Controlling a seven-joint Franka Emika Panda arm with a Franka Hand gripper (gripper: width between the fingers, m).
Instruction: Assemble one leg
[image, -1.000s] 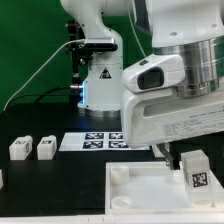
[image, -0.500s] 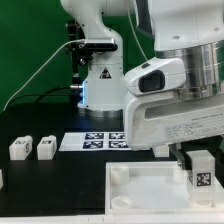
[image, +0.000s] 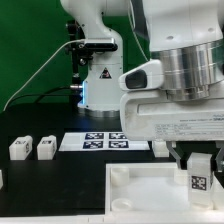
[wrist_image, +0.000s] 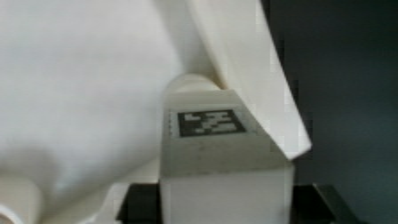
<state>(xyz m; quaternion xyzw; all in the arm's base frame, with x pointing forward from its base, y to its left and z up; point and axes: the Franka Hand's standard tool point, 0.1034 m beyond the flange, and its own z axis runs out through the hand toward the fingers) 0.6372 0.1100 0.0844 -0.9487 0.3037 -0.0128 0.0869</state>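
Observation:
My gripper (image: 197, 163) is shut on a leg (image: 197, 180), a small white post with a black-and-white tag facing the camera. It holds the leg upright over the far right part of the large white panel (image: 140, 195). In the wrist view the leg (wrist_image: 217, 150) fills the middle between the dark fingers (wrist_image: 146, 205), with the panel (wrist_image: 89, 100) behind it. I cannot tell whether the leg touches the panel. Two more legs (image: 21, 149) (image: 46, 148) lie on the black table at the exterior view's left.
The marker board (image: 98, 141) lies flat behind the panel. A white piece (image: 2, 178) shows at the left edge. The robot's base (image: 98, 85) stands at the back. The arm's big white body hangs over the right half of the scene.
The arm's wrist has shifted and turned a little over the panel. The held leg has sunk slightly at nearly the same place. The loose legs have not moved.

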